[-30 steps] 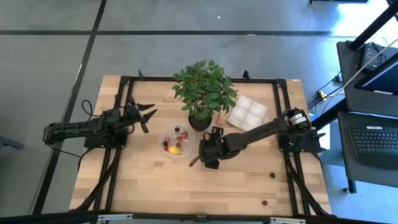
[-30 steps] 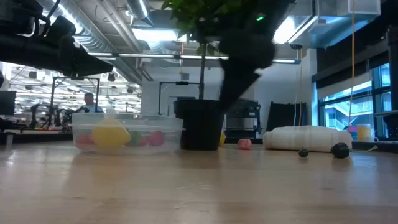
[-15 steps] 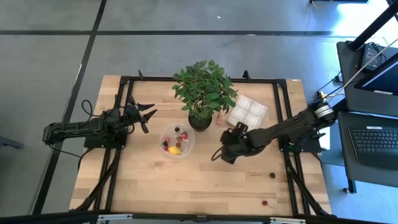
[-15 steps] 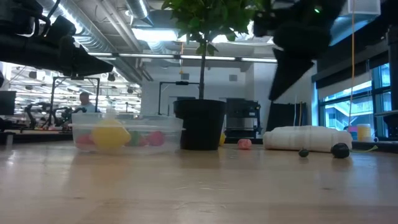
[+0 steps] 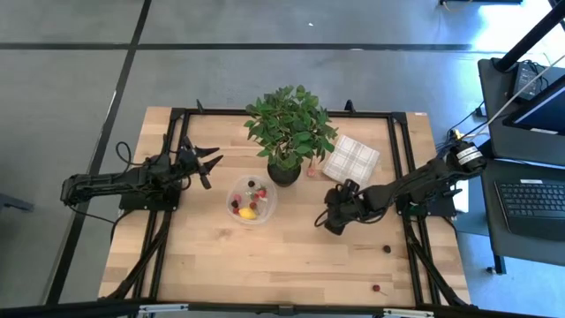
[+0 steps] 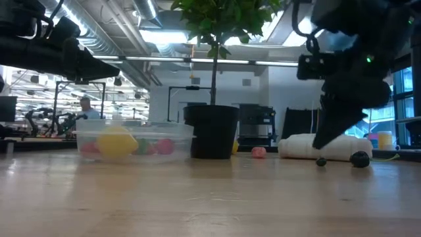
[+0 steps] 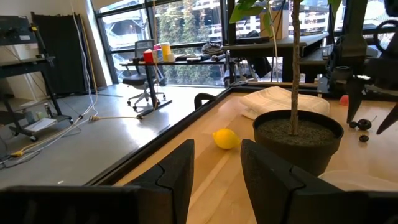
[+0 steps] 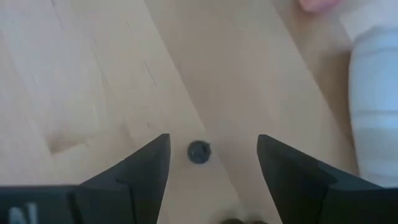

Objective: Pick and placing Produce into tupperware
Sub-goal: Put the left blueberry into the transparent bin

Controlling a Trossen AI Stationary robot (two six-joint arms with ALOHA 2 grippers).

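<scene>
The clear tupperware (image 5: pixel 251 200) stands left of the table's middle with red, dark and yellow produce in it (image 6: pixel 117 142). My right gripper (image 5: pixel 327 219) hangs open and slanted down, right of the tupperware. A tiny dark berry (image 8: pixel 198 151) lies on the table between and below its fingers, untouched; the low view shows this berry (image 6: pixel 320 161) just under the fingertips (image 6: pixel 323 139). More loose produce lies on the table: a pink berry (image 6: pixel 258 152), a dark berry (image 5: pixel 386 249), a red one (image 5: pixel 375 287) and a lemon (image 7: pixel 226 138). My left gripper (image 5: pixel 208 162) waits open at the left.
A potted plant (image 5: pixel 287 132) stands just behind the tupperware, its black pot (image 6: pixel 212 131) close to the container's right side. A white checked folded cloth (image 5: pixel 350 159) lies at the back right. Bare wood stretches across the near half of the table.
My right gripper has travelled from just right of the tupperware toward the table's right edge, sinking lower and rolling about its own axis. It now hangs over the tiny dark berry. Its fingers stay apart.
</scene>
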